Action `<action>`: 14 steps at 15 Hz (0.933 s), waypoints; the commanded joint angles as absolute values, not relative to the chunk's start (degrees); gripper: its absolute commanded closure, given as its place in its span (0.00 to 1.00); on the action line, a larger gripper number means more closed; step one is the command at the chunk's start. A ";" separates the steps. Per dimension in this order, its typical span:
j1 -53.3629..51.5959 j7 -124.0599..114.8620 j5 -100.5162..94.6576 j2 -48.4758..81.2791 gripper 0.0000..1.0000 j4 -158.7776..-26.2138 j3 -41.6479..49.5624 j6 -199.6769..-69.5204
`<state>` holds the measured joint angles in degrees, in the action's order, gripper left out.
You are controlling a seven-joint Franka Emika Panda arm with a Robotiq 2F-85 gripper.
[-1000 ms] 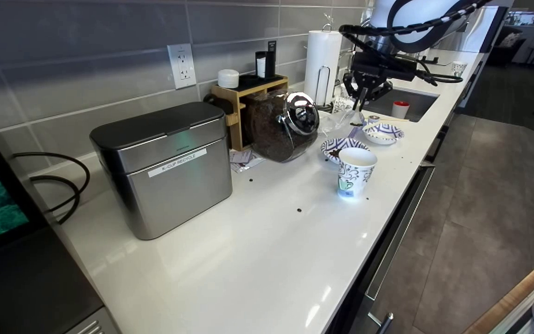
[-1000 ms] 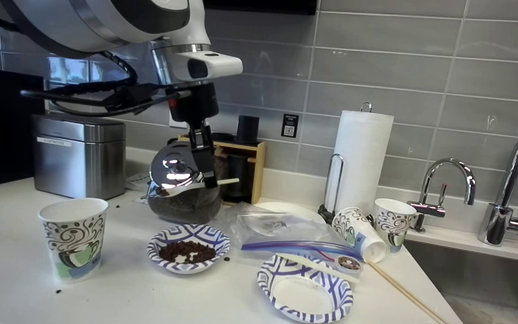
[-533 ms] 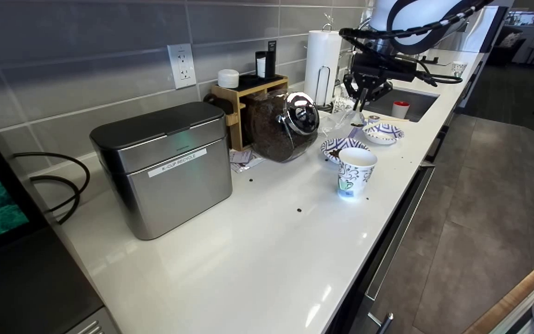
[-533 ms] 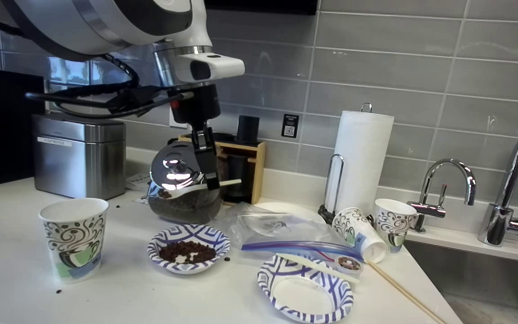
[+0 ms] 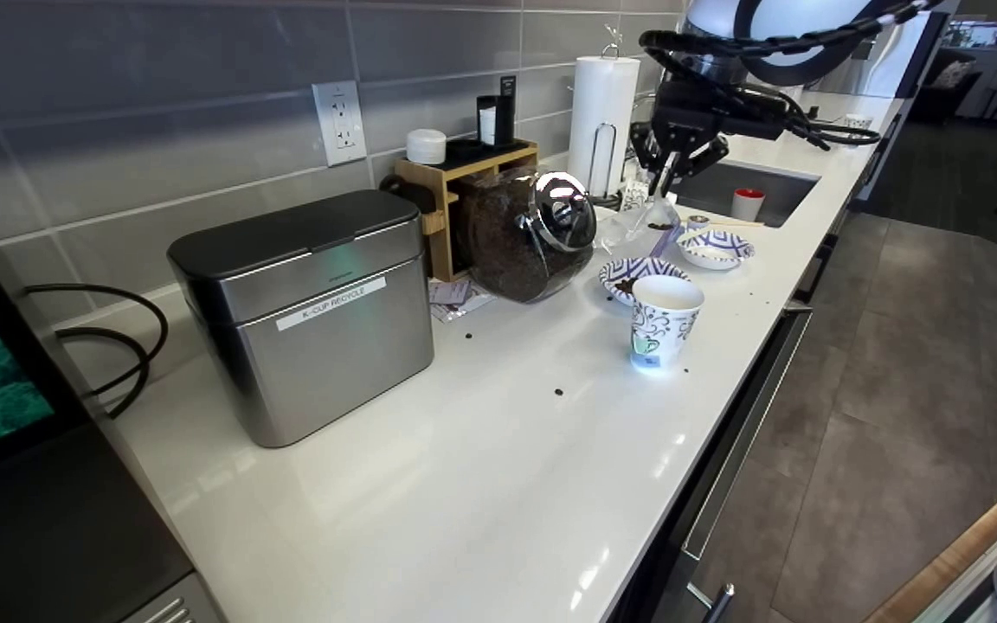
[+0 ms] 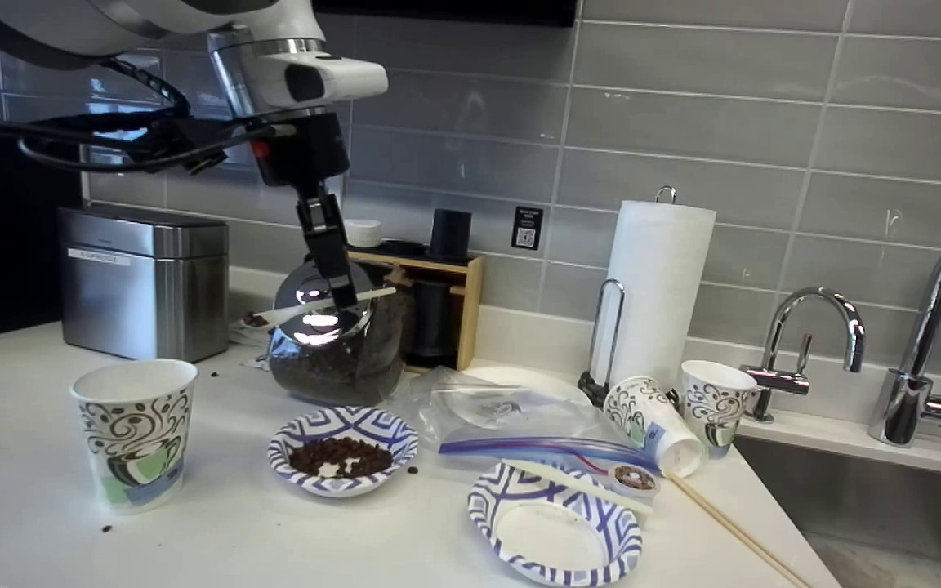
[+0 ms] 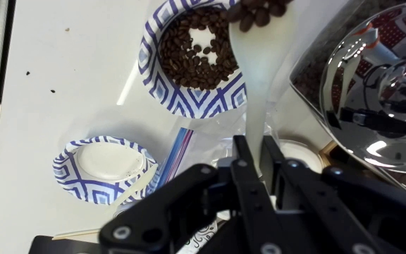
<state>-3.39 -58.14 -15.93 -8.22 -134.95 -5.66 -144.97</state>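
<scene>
My gripper [image 7: 254,141] is shut on the handle of a white plastic spoon [image 7: 259,63]. Several coffee beans [image 7: 256,14] lie in the spoon's bowl. In an exterior view my gripper [image 6: 345,298] holds the spoon [image 6: 299,312] about level, in the air in front of the jar's chrome lid. Below is a patterned paper bowl [image 6: 342,492] with coffee beans [image 6: 352,457]. A paper cup [image 6: 134,441] stands upright left of that bowl; it also shows in an exterior view [image 5: 665,324]. A glass jar of beans [image 5: 507,234] lies tilted behind the bowl.
A second patterned bowl [image 6: 556,563] has a white utensil [image 6: 577,486] across its rim. A zip bag [image 6: 511,416], tipped cup [image 6: 642,416], upright cup [image 6: 715,400], chopsticks [image 6: 736,531] and paper towel roll [image 6: 654,286] are nearby. A steel bin [image 5: 343,337] stands against the wall.
My gripper has risen and moved toward the paper cup's side with the loaded spoon. The spoon is now higher and farther from the bean bowl. The objects on the counter have not moved.
</scene>
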 commanded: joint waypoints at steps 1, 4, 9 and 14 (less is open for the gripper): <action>-2.62 -58.08 -17.08 -14.66 0.97 -140.78 -7.51 -145.23; -1.46 -60.17 -19.30 -18.69 0.97 -144.37 -9.55 -145.90; 0.94 -63.48 -23.31 -23.47 0.97 -148.21 -13.98 -147.43; 4.31 -68.36 -28.91 -25.88 0.97 -150.55 -18.23 -151.53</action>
<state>1.62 -64.75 -25.61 -23.41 -147.52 -15.75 -147.50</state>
